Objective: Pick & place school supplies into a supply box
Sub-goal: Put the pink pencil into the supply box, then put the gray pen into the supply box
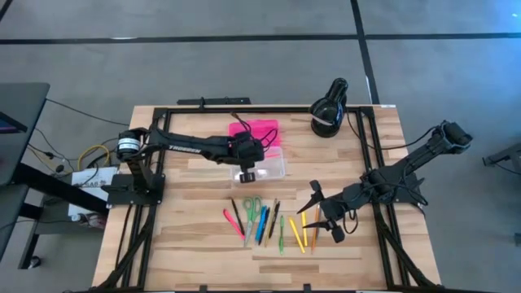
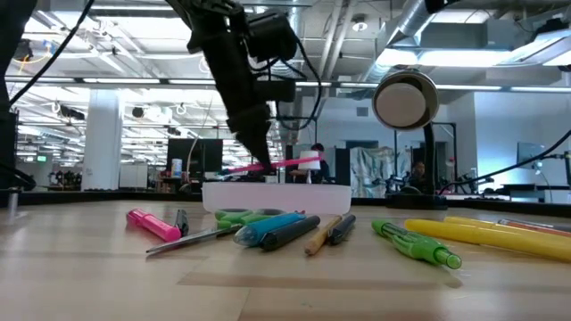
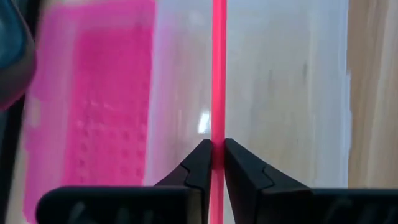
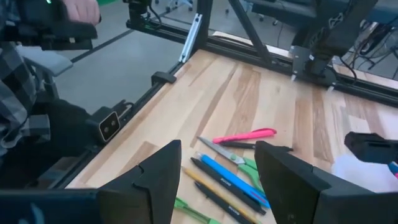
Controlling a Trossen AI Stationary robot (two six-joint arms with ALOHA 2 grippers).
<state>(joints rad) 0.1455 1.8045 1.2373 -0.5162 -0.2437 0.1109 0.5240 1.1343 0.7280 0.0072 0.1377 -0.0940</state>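
The left gripper [image 3: 213, 163] hangs over the clear plastic supply box [image 1: 273, 168] (its pink lid [image 1: 259, 133] lies open behind), fingers nipped onto a thin pink pen [image 3: 218, 74]. The right gripper [image 4: 219, 177] waits half open and empty near the loose pens and scissors [image 1: 254, 207] spread on the wooden table [image 1: 195, 244].

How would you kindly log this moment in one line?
left gripper: holds pink pen over supply box | right gripper: open, above pens

Pink pen [image 3: 218, 74] in black left tool [image 3: 213, 163]; supply box [image 1: 273, 167] clear, lid [image 1: 259, 133] pink, dotted.
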